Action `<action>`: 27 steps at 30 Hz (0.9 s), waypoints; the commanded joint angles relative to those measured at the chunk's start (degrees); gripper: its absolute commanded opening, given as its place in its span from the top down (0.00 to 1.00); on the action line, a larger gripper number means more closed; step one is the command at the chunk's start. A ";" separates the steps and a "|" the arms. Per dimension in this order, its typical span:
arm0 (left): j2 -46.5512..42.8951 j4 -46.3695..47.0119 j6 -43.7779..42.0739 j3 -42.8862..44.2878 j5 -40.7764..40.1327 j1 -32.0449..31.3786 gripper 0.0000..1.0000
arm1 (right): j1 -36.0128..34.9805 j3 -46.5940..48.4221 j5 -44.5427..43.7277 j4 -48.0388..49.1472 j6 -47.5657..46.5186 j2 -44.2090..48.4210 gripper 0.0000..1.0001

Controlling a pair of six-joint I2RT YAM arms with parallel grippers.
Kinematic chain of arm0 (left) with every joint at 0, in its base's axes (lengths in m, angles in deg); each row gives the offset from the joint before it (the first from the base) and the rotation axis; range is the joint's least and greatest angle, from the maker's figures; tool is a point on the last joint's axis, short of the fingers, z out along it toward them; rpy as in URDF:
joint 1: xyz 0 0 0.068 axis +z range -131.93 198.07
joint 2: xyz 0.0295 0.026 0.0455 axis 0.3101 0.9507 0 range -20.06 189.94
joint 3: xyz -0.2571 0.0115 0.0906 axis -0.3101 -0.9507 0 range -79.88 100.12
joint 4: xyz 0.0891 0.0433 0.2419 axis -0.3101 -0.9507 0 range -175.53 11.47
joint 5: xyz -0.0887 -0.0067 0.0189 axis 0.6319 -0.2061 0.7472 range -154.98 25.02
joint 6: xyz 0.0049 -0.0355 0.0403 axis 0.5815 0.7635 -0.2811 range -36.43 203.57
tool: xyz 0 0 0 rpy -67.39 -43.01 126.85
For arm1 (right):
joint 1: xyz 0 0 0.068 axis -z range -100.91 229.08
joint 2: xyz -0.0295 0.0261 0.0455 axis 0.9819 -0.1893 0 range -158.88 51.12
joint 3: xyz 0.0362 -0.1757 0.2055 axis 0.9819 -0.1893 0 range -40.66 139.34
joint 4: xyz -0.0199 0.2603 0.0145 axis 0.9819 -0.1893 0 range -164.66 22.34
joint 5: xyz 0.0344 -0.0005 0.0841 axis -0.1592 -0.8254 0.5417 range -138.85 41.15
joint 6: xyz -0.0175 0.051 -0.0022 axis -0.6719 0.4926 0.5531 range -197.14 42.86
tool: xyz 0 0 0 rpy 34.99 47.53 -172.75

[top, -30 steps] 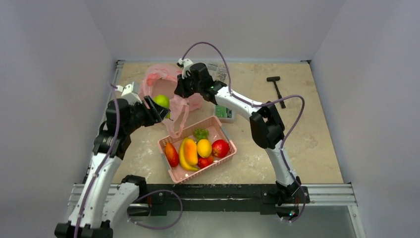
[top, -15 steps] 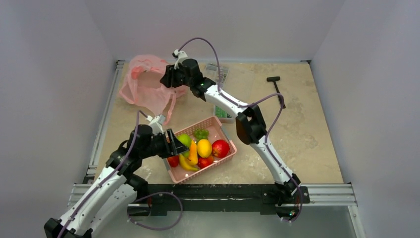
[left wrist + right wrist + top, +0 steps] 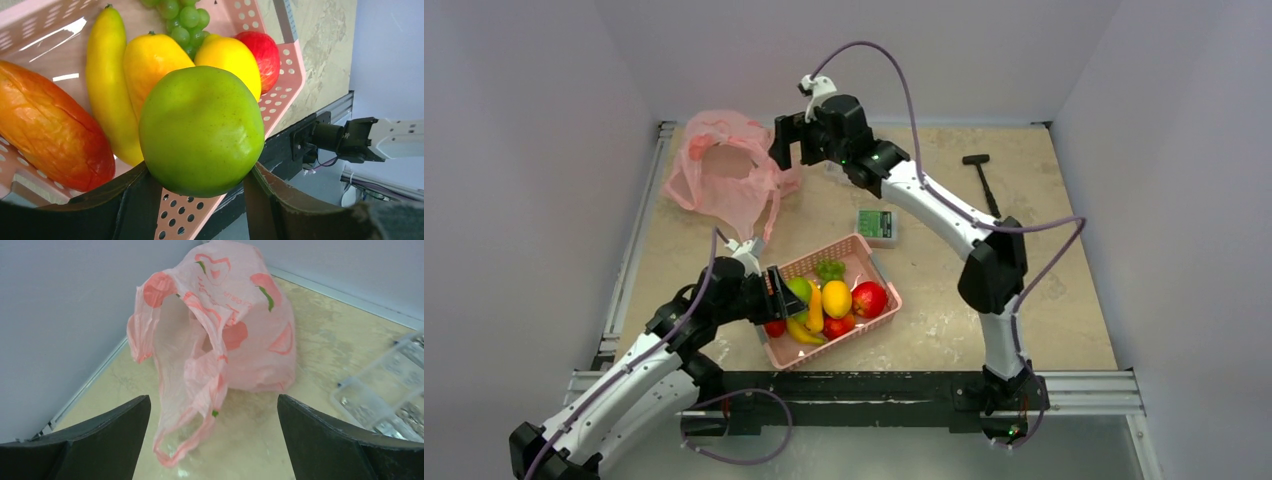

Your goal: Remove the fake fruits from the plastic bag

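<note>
My left gripper (image 3: 782, 292) is shut on a green apple (image 3: 200, 130), held just above the near-left end of the pink basket (image 3: 886, 272). Below it lie fake fruits: a banana (image 3: 105, 80), an orange-red piece (image 3: 50, 130), two yellow pieces, a red apple (image 3: 869, 298) and green grapes (image 3: 829, 268). The pink plastic bag (image 3: 719, 180) lies slumped at the far left, mouth gaping; no fruit shows inside it in the right wrist view. My right gripper (image 3: 789, 150) hovers open just right of the bag (image 3: 220, 325), with nothing between its fingers.
A small green-labelled box (image 3: 876, 222) sits behind the basket. A clear compartment case (image 3: 390, 390) lies to the right of the bag. A black hammer-shaped tool (image 3: 981, 175) rests at the far right. The table's metal rail runs along the left edge.
My right gripper opened, let go of the bag and drew back to the right; the bag settled on the table. My left arm carried the green apple from the bag to over the basket.
</note>
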 commanded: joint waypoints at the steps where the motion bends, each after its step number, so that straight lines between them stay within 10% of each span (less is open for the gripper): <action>1: -2.45 0.25 1.97 -3.55 0.54 -0.70 0.77 | -0.05 -10.23 -4.37 -2.67 -4.72 11.85 0.01; 16: -10.28 -5.61 2.89 -5.21 -3.13 -0.73 0.07 | -0.05 -45.93 -10.34 -5.54 -4.92 46.51 0.01; 27: -14.94 -17.32 -2.39 9.70 -6.74 -0.72 0.05 | -0.05 -54.68 -18.76 -14.28 -0.84 67.74 0.01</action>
